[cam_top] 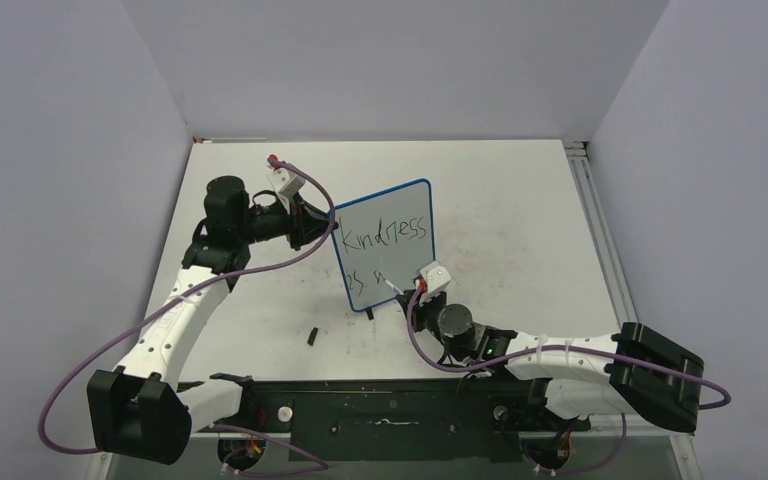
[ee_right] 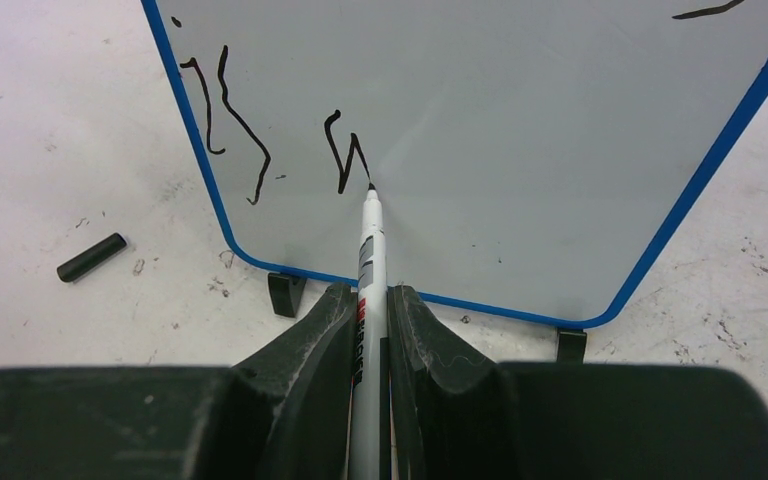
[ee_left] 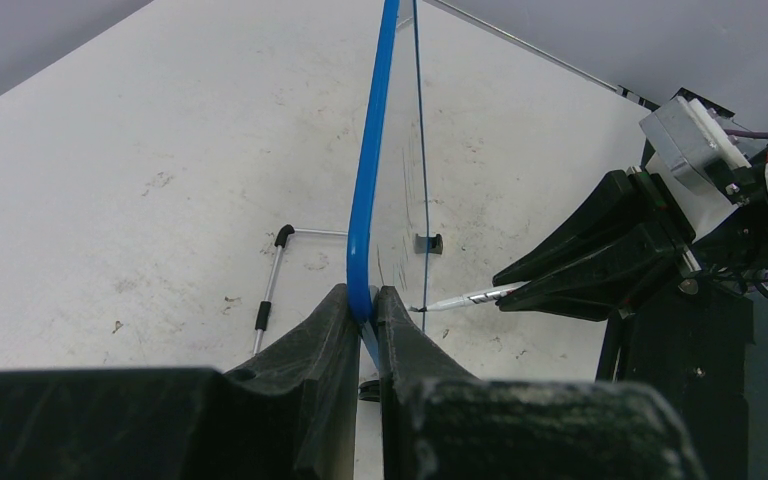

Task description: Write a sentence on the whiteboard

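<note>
The whiteboard (cam_top: 385,245) stands upright mid-table, white with a thin blue frame and black feet. Black lettering (cam_top: 390,235) reads "Kindness" on its upper line; below are "is" (ee_right: 225,120) and a half-drawn stroke (ee_right: 345,150). My left gripper (ee_left: 370,300) is shut on the whiteboard's blue edge (ee_left: 365,200), holding it from the left side. My right gripper (ee_right: 370,300) is shut on a white marker (ee_right: 368,250), whose black tip touches the board at the end of the last stroke. In the top view the right gripper (cam_top: 412,292) sits at the board's lower right.
A black marker cap (cam_top: 313,336) lies on the table in front of the board, also seen as a short cap (ee_right: 91,257) to the left. A thin metal rod with black ends (ee_left: 270,285) lies behind the board. Side walls bound the table.
</note>
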